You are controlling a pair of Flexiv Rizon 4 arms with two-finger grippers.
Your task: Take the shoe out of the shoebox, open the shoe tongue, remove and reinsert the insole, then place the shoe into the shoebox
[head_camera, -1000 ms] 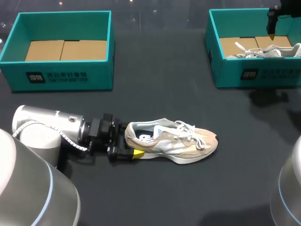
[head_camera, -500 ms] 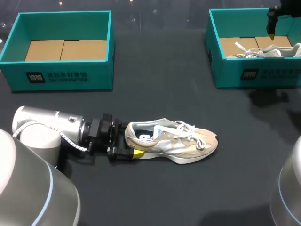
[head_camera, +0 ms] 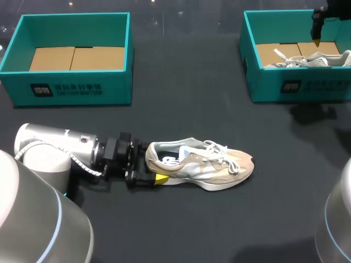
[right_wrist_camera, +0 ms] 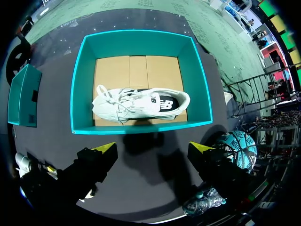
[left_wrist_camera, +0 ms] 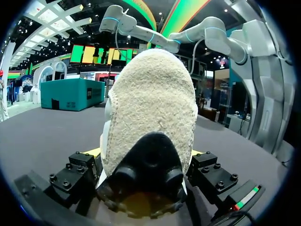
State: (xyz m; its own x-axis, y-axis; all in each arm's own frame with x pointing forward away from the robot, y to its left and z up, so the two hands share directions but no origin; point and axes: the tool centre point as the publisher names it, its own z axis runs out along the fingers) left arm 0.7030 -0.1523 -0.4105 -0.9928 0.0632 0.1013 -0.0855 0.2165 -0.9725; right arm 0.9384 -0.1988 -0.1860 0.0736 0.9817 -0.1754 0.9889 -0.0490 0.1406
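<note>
Left gripper [head_camera: 153, 169] clamps the beige shoe [head_camera: 208, 167] at its rounded, seemingly suede heel.

Head view: the beige sneaker's [head_camera: 200, 164] heel hides the left gripper's [head_camera: 153, 169] far finger; we see one yellow tip [head_camera: 160, 178]. The right gripper [head_camera: 318, 27] is cut by the top edge. The right shoebox's [head_camera: 296, 87] front wall hides the white sneaker's [head_camera: 310, 59] sole. Left wrist view: the heel blocks the beige sneaker's toe.

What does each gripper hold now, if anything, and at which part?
The left gripper holds the beige shoe by its heel. The right gripper is open and holds nothing.
</note>
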